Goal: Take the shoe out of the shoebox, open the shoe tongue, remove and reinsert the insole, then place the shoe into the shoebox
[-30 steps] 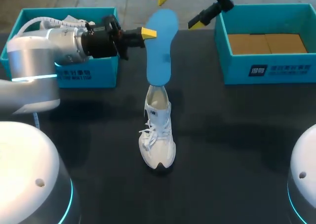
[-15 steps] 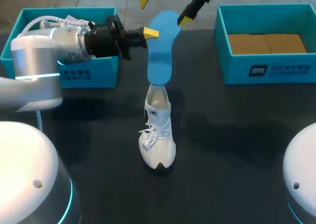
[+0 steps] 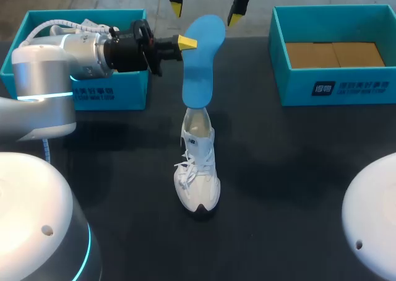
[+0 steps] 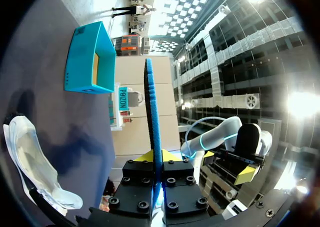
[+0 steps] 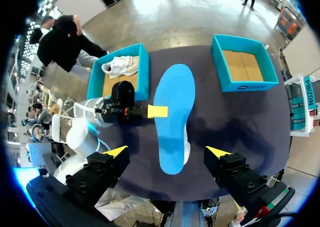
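The left gripper (image 3: 185,43) pinches the blue insole (image 3: 201,58) by its edge, upright, its lower end at the mouth of the white sneaker (image 3: 198,169) standing on the black table (image 3: 297,169). The right gripper (image 3: 205,10) hangs spread wide above the insole's top.

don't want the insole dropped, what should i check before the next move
1. left gripper shut on the insole: ok
2. right gripper open, a finger on either side of the insole's upper end: ok
3. shoe upright on the table, below the insole: ok
4. insole's lower end inside the shoe's opening: cannot tell
5. shoebox on the right open, nothing in it: ok
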`<state>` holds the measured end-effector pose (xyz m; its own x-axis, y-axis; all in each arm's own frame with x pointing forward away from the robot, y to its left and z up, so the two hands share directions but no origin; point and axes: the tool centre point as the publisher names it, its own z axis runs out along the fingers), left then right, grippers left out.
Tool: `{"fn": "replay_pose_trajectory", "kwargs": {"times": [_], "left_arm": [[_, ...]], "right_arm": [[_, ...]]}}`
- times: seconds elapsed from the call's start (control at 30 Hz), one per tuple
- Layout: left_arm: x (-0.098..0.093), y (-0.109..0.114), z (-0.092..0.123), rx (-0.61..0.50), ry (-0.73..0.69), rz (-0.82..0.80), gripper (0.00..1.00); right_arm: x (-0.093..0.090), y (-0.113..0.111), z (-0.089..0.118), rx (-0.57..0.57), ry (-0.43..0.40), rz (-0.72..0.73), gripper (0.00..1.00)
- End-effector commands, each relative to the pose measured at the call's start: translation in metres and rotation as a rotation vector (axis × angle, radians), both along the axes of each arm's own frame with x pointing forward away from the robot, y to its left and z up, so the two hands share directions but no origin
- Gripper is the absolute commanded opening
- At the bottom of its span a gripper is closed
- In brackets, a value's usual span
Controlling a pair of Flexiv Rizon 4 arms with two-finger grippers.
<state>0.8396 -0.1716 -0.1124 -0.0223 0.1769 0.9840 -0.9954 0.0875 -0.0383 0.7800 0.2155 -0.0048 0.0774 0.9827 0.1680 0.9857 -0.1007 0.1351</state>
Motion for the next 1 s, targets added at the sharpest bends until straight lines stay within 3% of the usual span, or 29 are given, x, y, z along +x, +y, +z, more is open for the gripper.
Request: {"fn": "replay_pose_trajectory", "kwargs": {"times": [0.03, 1.0], "left_arm": [[-0.0025, 0.0002, 0.0016, -0.001, 0.0, 0.004, 0.0], [-0.0063, -0.0015, 0.0014, 0.007, 0.004, 0.002, 0.0]], "right_arm": [[0.0014, 0.0063, -0.0024, -0.231, 0.024, -0.052, 1.0], [0.0036, 0.0106, -0.0119, -0.255, 0.023, -0.054, 1.0]]}}
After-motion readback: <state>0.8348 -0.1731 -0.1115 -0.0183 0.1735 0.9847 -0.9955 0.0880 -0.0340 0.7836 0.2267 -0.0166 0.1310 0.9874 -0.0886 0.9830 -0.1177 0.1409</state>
